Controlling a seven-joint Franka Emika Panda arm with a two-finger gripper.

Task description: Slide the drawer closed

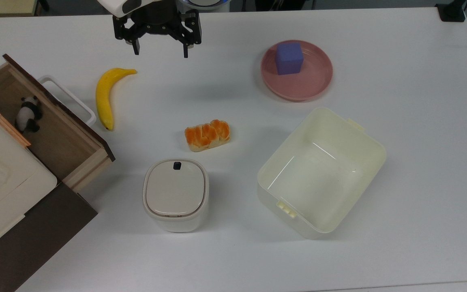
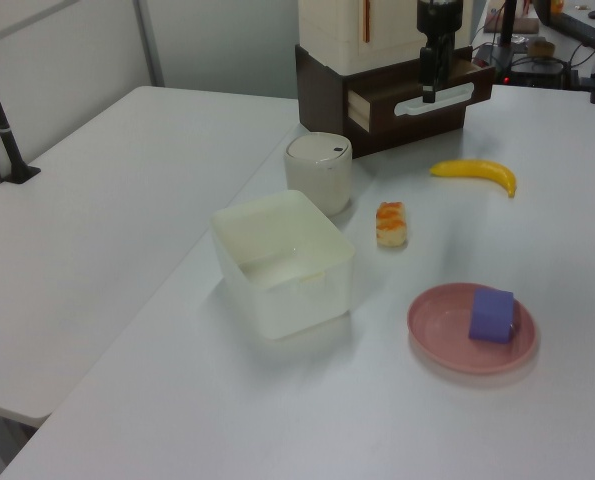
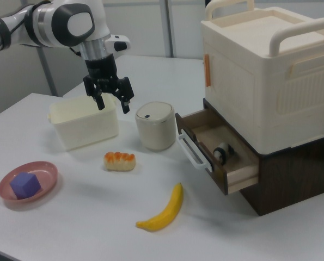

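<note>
Hovering above the white table (image 1: 399,61) with fingers spread and nothing between them, the gripper (image 1: 159,52) hangs well apart from the drawer (image 1: 51,125), which stands pulled out toward the top view's lower left of it. A banana (image 1: 104,95) lies between the gripper and the drawer's white handle (image 1: 71,99). Farther from the gripper sit a bread piece (image 1: 207,135), a lidded box (image 1: 175,194), a cream bin (image 1: 322,172) and a pink plate (image 1: 297,71) carrying a purple cube (image 1: 289,58). The top view reveals a panda toy (image 1: 27,113) inside the drawer; the right view adds the cream case (image 3: 270,70) stacked above it.
</note>
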